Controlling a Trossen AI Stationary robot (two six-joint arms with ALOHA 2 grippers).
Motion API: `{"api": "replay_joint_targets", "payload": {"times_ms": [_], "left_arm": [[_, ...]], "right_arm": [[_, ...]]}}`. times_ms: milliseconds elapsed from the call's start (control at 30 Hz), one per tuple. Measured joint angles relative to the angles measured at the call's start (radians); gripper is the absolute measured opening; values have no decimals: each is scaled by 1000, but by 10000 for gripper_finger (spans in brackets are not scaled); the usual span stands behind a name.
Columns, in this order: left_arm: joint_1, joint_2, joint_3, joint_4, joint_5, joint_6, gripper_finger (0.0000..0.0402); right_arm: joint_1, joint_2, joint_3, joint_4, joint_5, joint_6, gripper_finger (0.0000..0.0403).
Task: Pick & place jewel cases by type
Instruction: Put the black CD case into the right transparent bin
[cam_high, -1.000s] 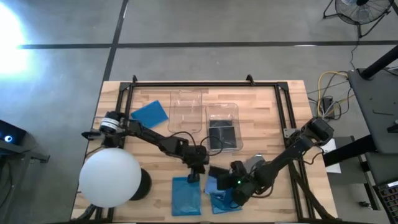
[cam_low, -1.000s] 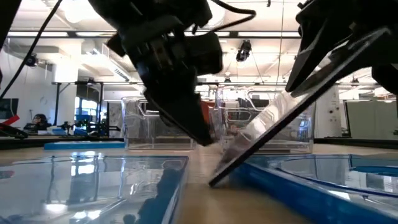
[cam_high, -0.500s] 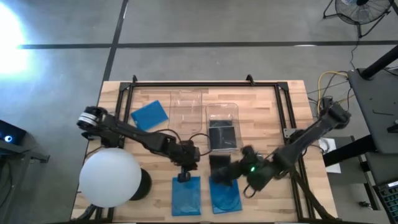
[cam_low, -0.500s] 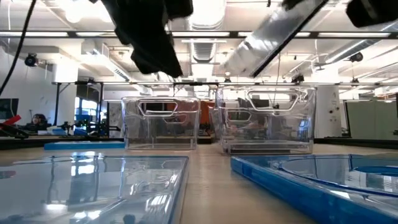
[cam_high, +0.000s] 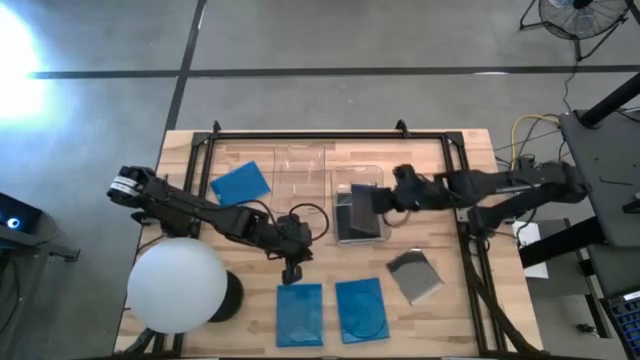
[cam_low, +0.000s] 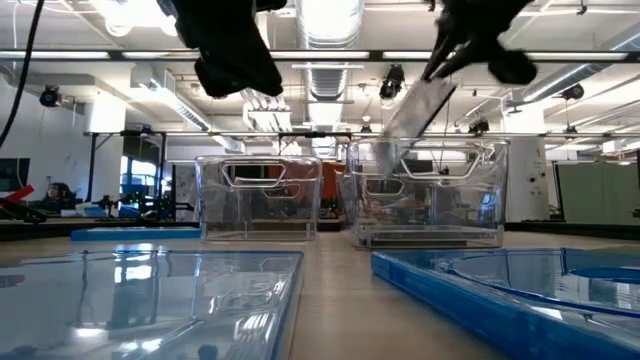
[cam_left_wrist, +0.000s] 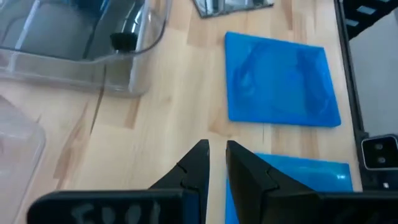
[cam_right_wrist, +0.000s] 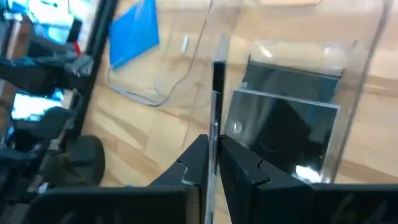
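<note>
Right gripper (cam_high: 372, 200) is hanging over the right clear bin (cam_high: 375, 174), fingers clamped on a dark jewel case (cam_high: 361, 205), gripping it edge-on; in the right wrist view the case's thin edge (cam_right_wrist: 216, 93) is sticking out from between the two fingers toward the bin, where another dark case (cam_right_wrist: 281, 127) is lying flat inside. In the low view the held case (cam_low: 415, 108) is tilting above that bin. Left gripper (cam_high: 291, 271) is hovering over bare table just behind the near-left blue case (cam_high: 299, 313), fingers nearly together, gripping nothing. A second blue case (cam_high: 360, 309) is lying beside it, a grey case (cam_high: 415, 276) to the right, another blue case (cam_high: 241, 183) at far left beside the left clear bin (cam_high: 300, 178).
</note>
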Motion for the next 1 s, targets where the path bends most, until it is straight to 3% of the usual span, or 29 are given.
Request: {"api": "replay_joint_targets", "payload": {"times_ms": [100,200,400,500,633,700,833,1000], "left_arm": [[-1,-1,-12,-26,-5,-34,37],[-1,-2,-23,-31,-40,-68,37],[-2,-2,-26,-39,-70,-72,37],[-2,-2,-27,-41,-79,-59,37],[-2,-2,-29,-41,-81,-28,37],[-2,-2,-35,-35,-81,-18,37],[-1,-2,-59,9,-79,-1,37],[1,-2,-89,60,-73,8,37]], "right_arm": [[-104,42,-49,120,-161,-41,31],[-163,96,-83,156,-251,-44,40],[-182,154,-69,23,-276,-64,103],[-155,142,-25,-106,-214,-74,144],[-67,105,72,-345,-82,-69,185],[-3,95,125,-469,-86,-70,196],[139,102,150,-656,-230,26,201],[361,104,54,-577,-367,246,201]]}}
